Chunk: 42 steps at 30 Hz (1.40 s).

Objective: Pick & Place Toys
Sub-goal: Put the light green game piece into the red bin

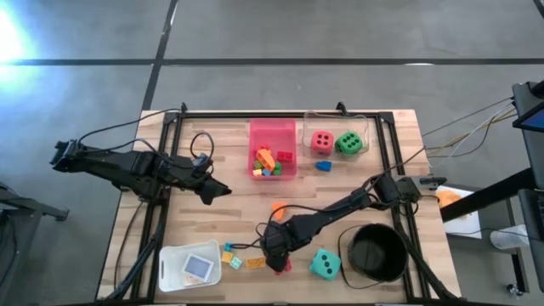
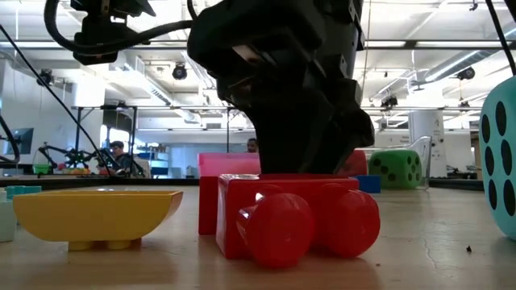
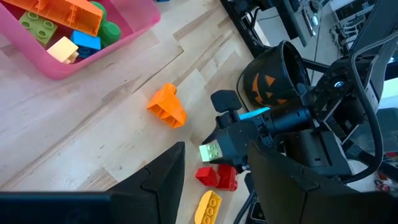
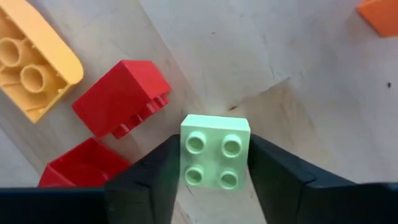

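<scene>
At the near edge of the bench the right end effector is down among the loose toys, its two dark fingers clenched on a pale green four-stud brick that sits between them just above the wood. Beside it lie two red bricks, one tipped on its side, and a yellow curved brick lying studs down. In the low view the nearer red brick fills the foreground with the right arm directly behind it, and the yellow one rests to its side. A teal die sits just beside this end effector, with the black bucket next to that. A clear lidded box stands at the near left corner, small bricks close to it.

Farther in, an orange brick lies alone on bare wood. The left end effector hovers over the left middle of the bench, fingers apart and holding nothing.

Toward the far edge, the pink tray holds a heap of mixed bricks. To its right a red die and a green die sit side by side in a clear container, a small blue brick just in front of them
</scene>
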Tool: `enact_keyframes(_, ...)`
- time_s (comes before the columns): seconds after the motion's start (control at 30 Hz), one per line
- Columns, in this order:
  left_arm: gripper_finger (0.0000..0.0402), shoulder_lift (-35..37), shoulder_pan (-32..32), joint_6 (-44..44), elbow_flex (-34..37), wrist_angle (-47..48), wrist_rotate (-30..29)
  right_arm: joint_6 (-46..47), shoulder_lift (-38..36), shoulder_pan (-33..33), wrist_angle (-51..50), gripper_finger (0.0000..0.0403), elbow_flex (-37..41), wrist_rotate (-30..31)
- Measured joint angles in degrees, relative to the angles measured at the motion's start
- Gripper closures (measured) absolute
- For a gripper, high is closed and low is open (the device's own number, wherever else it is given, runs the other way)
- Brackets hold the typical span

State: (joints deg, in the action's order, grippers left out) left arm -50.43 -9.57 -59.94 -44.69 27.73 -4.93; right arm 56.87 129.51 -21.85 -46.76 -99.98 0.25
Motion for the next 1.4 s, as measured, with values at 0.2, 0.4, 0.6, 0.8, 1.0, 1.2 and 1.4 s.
enact_keyframes(0.2, 0.0221, 0.00, -0.02, 0.00, 0.00, 0.00, -0.01, -0.25, 0.00, 0.04, 0.70, 0.0268, -0.02, 0.15)
enact_keyframes(0.4, 0.0221, 0.00, 0.01, 0.00, 0.00, -0.02, -0.02, 0.78, 0.00, 0.04, 0.44, 0.0245, -0.02, 0.13)
enact_keyframes(0.6, 0.0221, 0.00, 0.01, 0.00, 0.00, -0.02, 0.00, 0.09, 0.00, 0.02, 0.44, 0.0252, 0.00, 0.02)
enact_keyframes(0.8, 0.0221, 0.00, 0.00, 0.00, 0.00, -0.01, -0.01, 0.42, 0.00, 0.00, 0.48, 0.0255, 0.01, 0.00)
enact_keyframes(1.0, 0.0221, 0.00, 0.01, 0.00, 0.00, 0.00, 0.00, 0.60, 0.00, 0.00, 0.22, 0.0266, 0.02, -0.02)
enact_keyframes(1.2, 0.0221, 0.00, 0.00, 0.00, 0.00, 0.00, -0.02, 0.56, 0.00, 0.00, -0.04, 0.0273, 0.02, -0.04)
enact_keyframes(1.4, 0.0221, 0.00, -0.02, 0.00, 0.00, -0.01, 0.00, 0.14, 0.00, 0.00, -2.44, 0.0273, -0.21, -0.48)
